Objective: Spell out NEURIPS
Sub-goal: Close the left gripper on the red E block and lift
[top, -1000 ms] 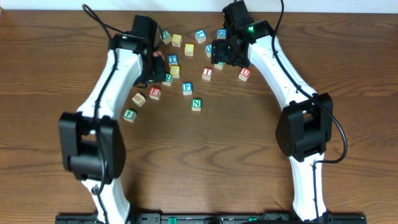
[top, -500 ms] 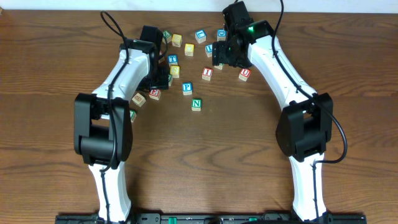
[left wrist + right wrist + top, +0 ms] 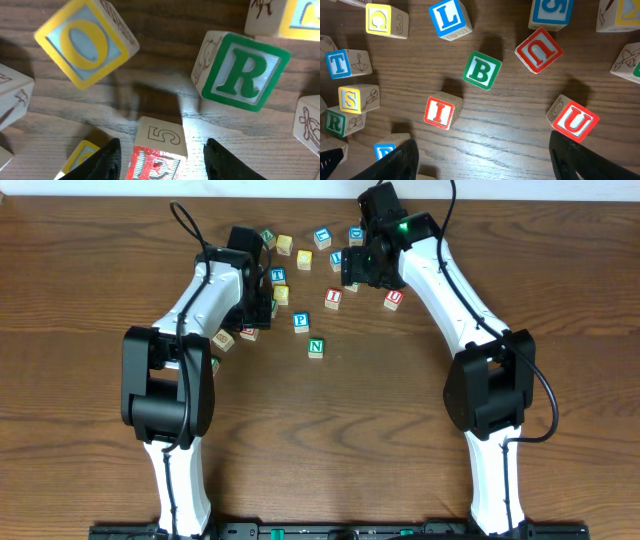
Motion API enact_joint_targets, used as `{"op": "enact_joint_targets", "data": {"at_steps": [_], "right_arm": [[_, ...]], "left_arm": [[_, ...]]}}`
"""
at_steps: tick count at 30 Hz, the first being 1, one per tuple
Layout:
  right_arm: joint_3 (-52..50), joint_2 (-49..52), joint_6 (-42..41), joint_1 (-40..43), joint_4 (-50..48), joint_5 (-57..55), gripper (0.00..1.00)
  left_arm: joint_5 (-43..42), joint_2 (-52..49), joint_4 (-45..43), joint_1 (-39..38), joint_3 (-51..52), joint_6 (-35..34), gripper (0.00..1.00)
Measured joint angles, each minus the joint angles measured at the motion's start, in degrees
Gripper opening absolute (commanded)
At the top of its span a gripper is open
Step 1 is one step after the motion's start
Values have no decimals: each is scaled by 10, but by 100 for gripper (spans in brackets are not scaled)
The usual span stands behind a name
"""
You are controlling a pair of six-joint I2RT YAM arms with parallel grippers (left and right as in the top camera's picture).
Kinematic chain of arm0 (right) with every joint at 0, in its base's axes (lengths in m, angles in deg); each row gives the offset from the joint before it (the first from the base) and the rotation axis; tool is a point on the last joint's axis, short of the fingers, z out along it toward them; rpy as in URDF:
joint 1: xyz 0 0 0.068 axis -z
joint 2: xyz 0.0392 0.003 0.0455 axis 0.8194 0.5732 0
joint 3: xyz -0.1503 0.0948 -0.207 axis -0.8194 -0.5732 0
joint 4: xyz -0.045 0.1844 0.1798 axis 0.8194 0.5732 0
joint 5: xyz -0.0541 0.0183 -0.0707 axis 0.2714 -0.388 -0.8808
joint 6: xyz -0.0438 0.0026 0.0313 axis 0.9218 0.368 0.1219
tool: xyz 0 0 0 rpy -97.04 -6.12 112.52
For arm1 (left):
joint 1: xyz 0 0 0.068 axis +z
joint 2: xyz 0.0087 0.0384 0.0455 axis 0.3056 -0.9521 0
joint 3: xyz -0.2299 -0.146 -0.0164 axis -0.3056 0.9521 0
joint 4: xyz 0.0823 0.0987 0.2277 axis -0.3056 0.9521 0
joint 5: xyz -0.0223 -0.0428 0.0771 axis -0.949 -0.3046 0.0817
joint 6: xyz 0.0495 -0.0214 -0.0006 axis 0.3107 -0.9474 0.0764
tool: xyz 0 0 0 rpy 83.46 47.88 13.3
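My left pincer [image 3: 161,150] spread astride red wooden E cube [image 3: 156,164]; right pincer [image 3: 485,150] spread, empty; NEURIPS row seemingly unstarted

We see the whole tabletop [image 3: 80,430] from straight overhead, while both wrist views look down closely, sharing the green R block [image 3: 241,75].

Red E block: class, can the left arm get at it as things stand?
Probably yes: the red E block lies between the left gripper's open fingers, and the green R block stands clear of it.
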Motion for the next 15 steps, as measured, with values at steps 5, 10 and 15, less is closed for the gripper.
{"op": "enact_joint_targets", "data": {"at_steps": [5,10,15], "right_arm": [[0,0,0,0,1,0,79],[0,0,0,0,3,0,79],[0,0,0,0,3,0,79]], "left_arm": [[0,0,-12,0,16,0,52],[-2,0,-21,0,27,1,41],[-2,0,-29,0,27,2,38]]}}
